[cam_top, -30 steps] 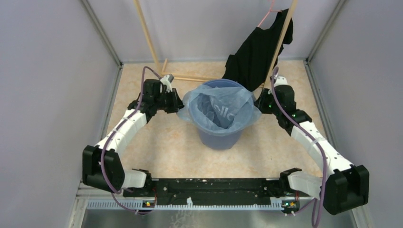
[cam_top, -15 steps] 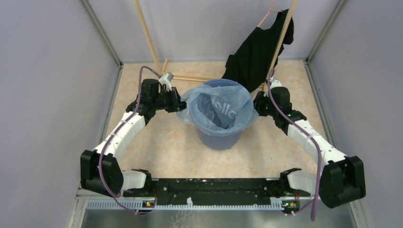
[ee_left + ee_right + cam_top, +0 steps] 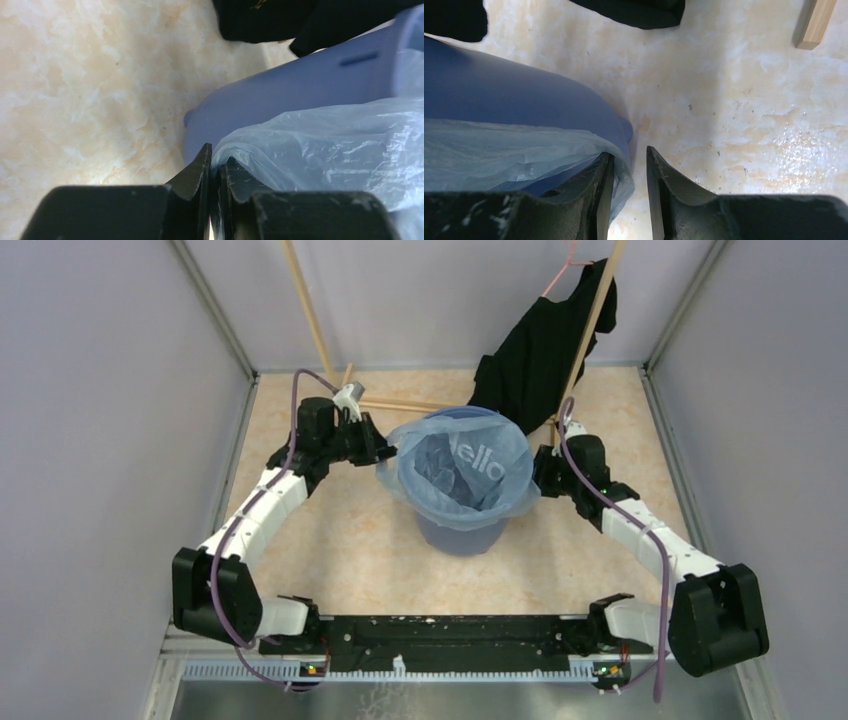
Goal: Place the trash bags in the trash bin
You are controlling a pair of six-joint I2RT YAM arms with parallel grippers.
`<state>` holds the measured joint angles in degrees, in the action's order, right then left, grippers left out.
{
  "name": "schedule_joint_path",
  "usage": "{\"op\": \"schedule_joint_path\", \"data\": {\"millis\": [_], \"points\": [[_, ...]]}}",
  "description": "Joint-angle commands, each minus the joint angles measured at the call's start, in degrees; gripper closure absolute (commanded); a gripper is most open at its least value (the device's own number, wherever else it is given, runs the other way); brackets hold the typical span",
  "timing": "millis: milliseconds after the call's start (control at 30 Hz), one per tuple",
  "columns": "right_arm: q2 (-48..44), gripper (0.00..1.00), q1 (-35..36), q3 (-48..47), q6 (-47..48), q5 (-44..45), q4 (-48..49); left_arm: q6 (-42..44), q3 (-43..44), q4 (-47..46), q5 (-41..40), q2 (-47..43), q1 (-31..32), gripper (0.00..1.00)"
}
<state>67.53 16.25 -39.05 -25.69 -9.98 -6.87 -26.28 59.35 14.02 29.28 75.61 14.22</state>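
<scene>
The bag, pinched only by the left end effector while the right end effector stands parted, could be dragged off the bin.

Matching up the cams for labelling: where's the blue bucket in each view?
Top external: bucket at the centre of the frame, the bag lining its mouth.
Left wrist: bucket runs from the centre to the upper right.
Right wrist: bucket fills the left side.
Shared landmark: the pale-blue bag draped over the rim; bag at lower right in left wrist, bag at lower left in right wrist.
</scene>
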Motion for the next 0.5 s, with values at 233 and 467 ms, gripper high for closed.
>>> {"op": "schedule_joint_path", "data": {"millis": [233,467], "points": [[-1.5,0.67,-0.9,-12.4,1.9,-1.3,-1.5,-0.8,-7.8,-3.1,-1.5,2.8,-0.4,0.87],[4.7,0.67,-1.0,-6.1,1.9,0.2,2.9,-1.0,-1.0,-0.8,1.6,0.8,-0.3,0.85]]}}
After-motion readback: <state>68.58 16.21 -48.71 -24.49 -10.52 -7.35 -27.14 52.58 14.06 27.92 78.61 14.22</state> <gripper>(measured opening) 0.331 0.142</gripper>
